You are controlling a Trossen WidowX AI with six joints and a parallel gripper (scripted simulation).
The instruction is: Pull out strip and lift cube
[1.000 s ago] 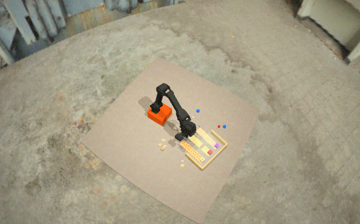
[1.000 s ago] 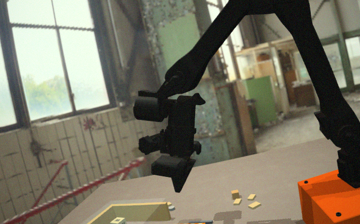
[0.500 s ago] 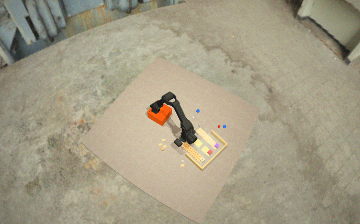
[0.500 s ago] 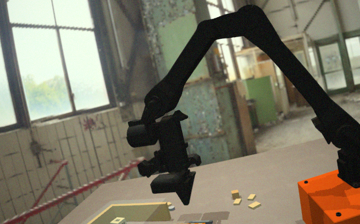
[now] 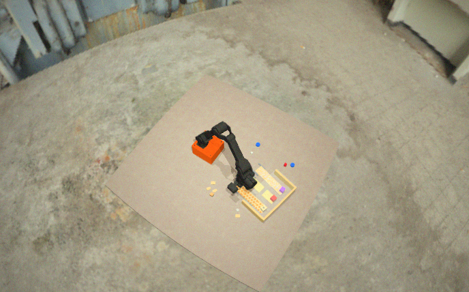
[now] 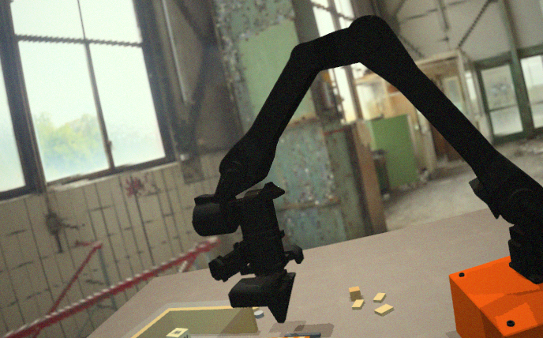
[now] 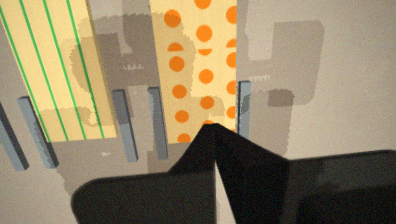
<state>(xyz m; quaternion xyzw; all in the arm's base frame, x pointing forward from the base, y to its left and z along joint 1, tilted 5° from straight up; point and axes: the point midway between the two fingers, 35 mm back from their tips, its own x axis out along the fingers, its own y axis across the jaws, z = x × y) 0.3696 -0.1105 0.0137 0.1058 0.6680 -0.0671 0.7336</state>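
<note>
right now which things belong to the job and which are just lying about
Job:
orange-dotted strip
labelled cube
gripper, shut, at the dotted strip's near end

Lying about:
green-striped strip
red cube
purple cube
blue discs
red disc
tan bits

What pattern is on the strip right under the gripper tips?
Orange dots on pale yellow, clearest in the wrist view.

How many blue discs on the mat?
2. One blue disc lies alone beside the arm; the second blue disc sits next to a red disc outside the tray. The arm may hide more.
</note>
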